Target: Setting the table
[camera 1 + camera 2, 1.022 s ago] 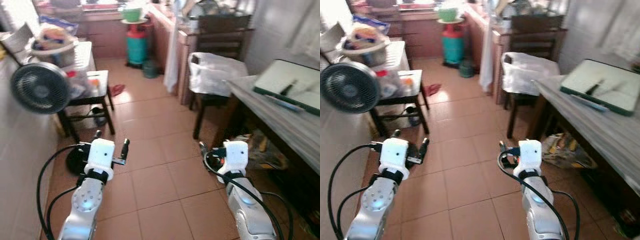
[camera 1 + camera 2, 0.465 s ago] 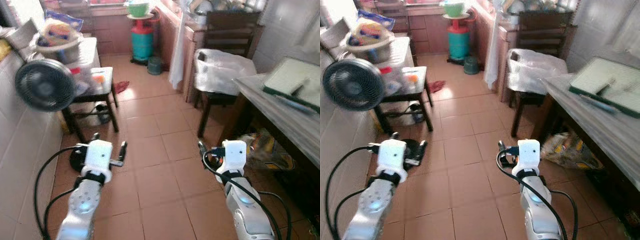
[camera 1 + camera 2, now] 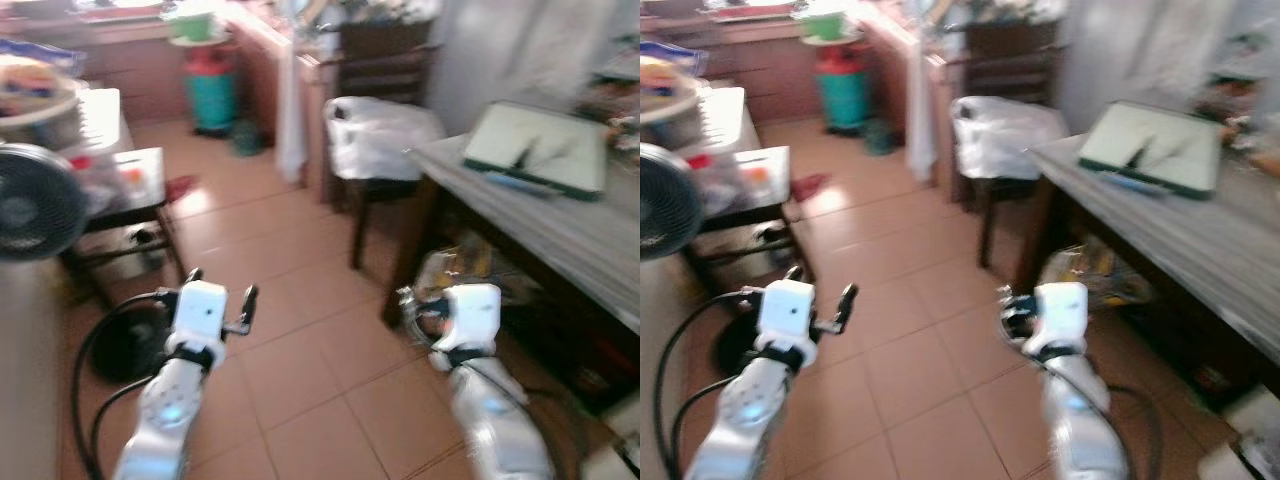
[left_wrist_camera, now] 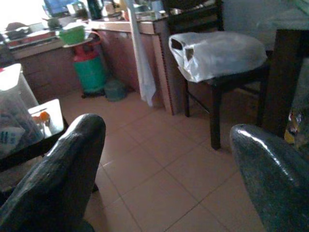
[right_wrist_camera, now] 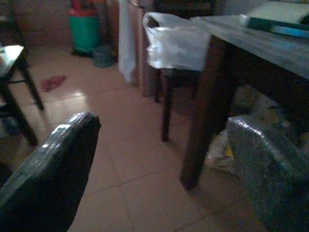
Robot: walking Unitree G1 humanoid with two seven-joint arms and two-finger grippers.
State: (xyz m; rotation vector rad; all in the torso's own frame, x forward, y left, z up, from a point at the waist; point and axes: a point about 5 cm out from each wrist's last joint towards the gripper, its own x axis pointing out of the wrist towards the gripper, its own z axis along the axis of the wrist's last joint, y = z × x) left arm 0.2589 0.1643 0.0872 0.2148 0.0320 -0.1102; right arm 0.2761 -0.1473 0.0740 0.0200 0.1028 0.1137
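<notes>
Both arms held out low over the tile floor [image 3: 300, 250], nothing gripped. Left gripper [image 4: 164, 179]: fingers spread wide, empty. Right gripper [image 5: 159, 174]: fingers likewise spread, empty. Table [image 3: 1200, 240] stands ahead and to the right of the right gripper, well apart; its near leg [image 5: 203, 111] is closest. On the table top, a green-edged tray [image 3: 1150, 150] (contents blurred). Chair with white bag [image 4: 217, 53] ahead, between both grippers. Fan [image 3: 35, 200] left of the left gripper.

my left gripper [image 3: 219, 300]: fingers apart, held forward, empty | my right gripper [image 3: 1025, 312]: fingers apart, held forward, empty
</notes>
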